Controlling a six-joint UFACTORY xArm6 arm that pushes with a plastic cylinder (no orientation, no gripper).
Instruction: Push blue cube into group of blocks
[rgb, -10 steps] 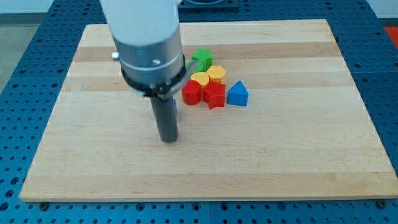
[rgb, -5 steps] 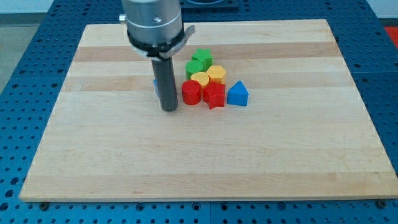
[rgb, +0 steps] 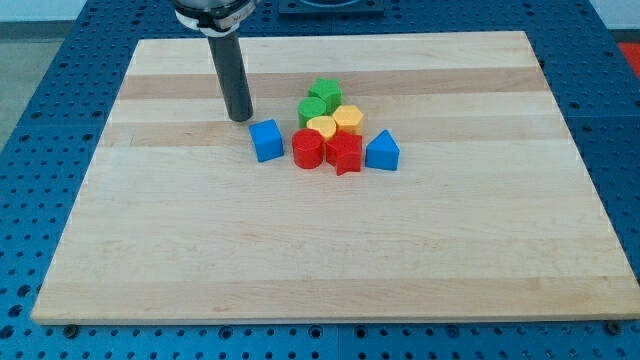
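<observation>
Blue cube (rgb: 266, 140): one, on the surface (rgb: 150, 250), just left of the red cylinder (rgb: 308, 149) in the seven-block group. My tip (rgb: 240, 118), holding nothing, stands just up and left of it, apart. Arm cut off above.

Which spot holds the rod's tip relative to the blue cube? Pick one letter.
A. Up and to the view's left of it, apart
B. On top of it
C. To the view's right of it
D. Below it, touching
A: my tip sits up and to the view's left of the blue cube, with bare board between them.
</observation>
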